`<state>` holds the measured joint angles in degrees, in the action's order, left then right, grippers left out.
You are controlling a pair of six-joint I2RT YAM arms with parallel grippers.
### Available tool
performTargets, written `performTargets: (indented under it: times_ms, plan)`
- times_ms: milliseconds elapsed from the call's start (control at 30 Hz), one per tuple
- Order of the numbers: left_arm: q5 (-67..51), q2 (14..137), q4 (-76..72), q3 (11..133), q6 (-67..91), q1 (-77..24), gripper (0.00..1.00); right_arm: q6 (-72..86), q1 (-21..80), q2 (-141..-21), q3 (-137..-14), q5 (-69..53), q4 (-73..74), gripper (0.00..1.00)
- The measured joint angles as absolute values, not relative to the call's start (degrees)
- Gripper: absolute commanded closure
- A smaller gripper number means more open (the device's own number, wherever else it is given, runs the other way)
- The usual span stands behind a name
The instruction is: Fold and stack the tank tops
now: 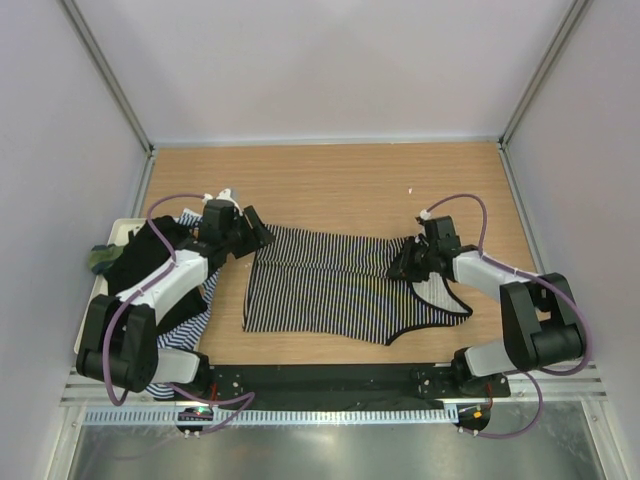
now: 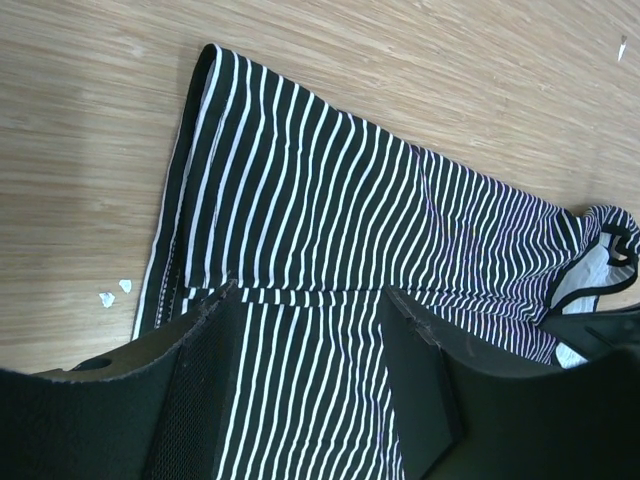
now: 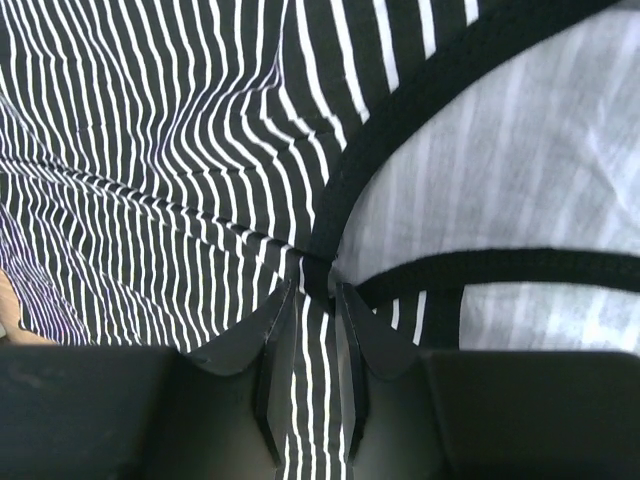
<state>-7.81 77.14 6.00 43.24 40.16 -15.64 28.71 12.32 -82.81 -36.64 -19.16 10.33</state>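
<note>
Striped tank top lies, its far side folded over toward the middle, on the wooden bench, between the two arms and nearer the front edge. Its long axis runs left to right: the straight hem points toward the left arm, the straps and neckline toward the right arm. To the left, a white tray carries a heap of further tops: a black top, a green top and a blue-and-white striped top, partly hidden by the left arm. Small white scraps lie on the bare wood just beside the hem. The cloth is soft, with fine black and white stripes, narrow black binding at the openings and a pale inner face showing at the neckline. Left hand hangs over the hem end with its fingers well apart and nothing between them. Right hand is almost closed, its fingertips slightly apart at the striped cloth beside the black binding.
</note>
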Motion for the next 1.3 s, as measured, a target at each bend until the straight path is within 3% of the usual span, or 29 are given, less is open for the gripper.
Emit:
performTargets:
  times_ms: [167, 733, 1000, 1300]
  plan:
    - [-7.77, 77.1, 5.37, 42.81, 39.64, -15.64, 0.41, 28.84, 12.32, -80.01, -35.57, -18.31, 10.96, 0.58]
    - [-7.73, 77.08, 5.34, 42.17, 38.5, -15.75, 0.41, 29.32, 12.32, -87.83, -40.95, -17.21, 9.54, 0.62]
    - [-7.7, 77.08, 5.34, 42.17, 38.5, -16.51, 0.42, 30.02, 12.29, -89.73, -41.39, -18.2, 7.31, 0.96]
    - [-6.46, 77.1, 5.76, 42.17, 38.48, -17.28, 0.42, 30.09, 12.32, -82.46, -39.83, -15.4, 5.08, 0.99]
